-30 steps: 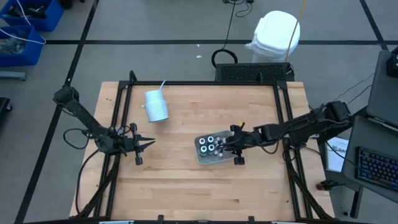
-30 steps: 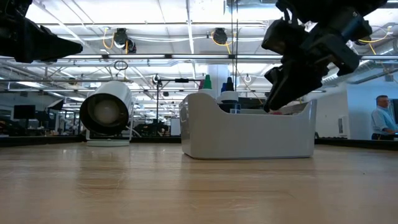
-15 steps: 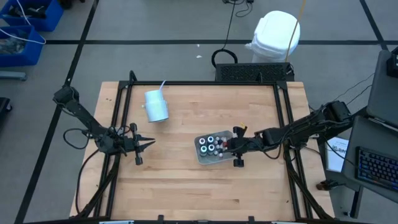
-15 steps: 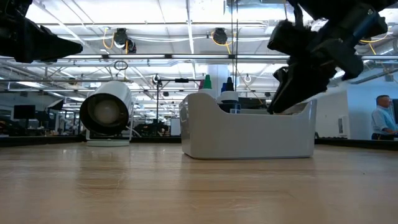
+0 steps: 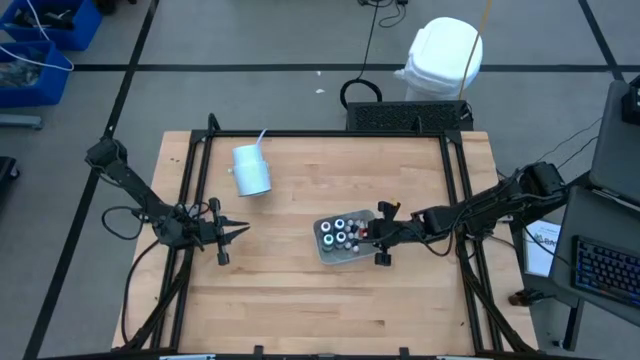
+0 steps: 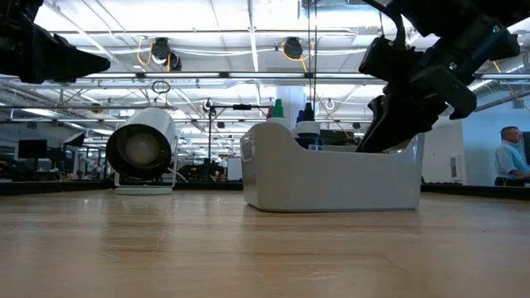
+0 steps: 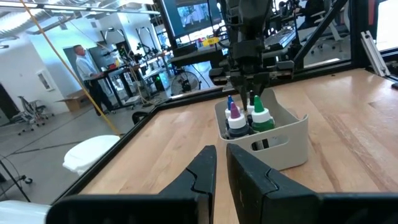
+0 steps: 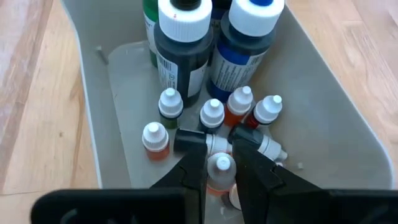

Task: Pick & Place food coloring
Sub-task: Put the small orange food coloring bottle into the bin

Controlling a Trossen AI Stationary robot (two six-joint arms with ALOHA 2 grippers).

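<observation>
1. High view shows a wooden table (image 5: 300, 290) with a white tray (image 5: 330, 250) near its middle, and the food coloring (image 5: 342, 230) sits inside that tray.
2. The right gripper (image 5: 372, 233) reaches in over the tray's right end, right above the small bottles.
3. In the right wrist view, the right gripper's two dark fingers (image 8: 191, 163) stand on either side of one tiny white-capped bottle (image 8: 219, 171) with an orange body.
4. The fingers are still part open around that tiny bottle, so the gripper is not squeezing it.
5. More tiny bottles stand and lie around it on the tray floor, some touching each other.
6. Four bigger dark bottles (image 8: 181, 53) stand upright at the far end of the tray, past the tiny ones.
7. In the low view, the right gripper (image 6: 389, 136) dips down behind the tray's wall (image 6: 331, 178), and the tops of the big bottles poke up over the rim.
8. The left gripper (image 5: 240, 230) hangs near the table's left edge, well apart from the tray.
9. In the left wrist view, its fingers (image 7: 205, 171) are pinched almost together with nothing between them.
10. A white spot lamp with a cord stands on its base toward the back left of the table, well apart from the tray.
11. A person (image 6: 507, 161) stands far off in the room behind the table.
</observation>
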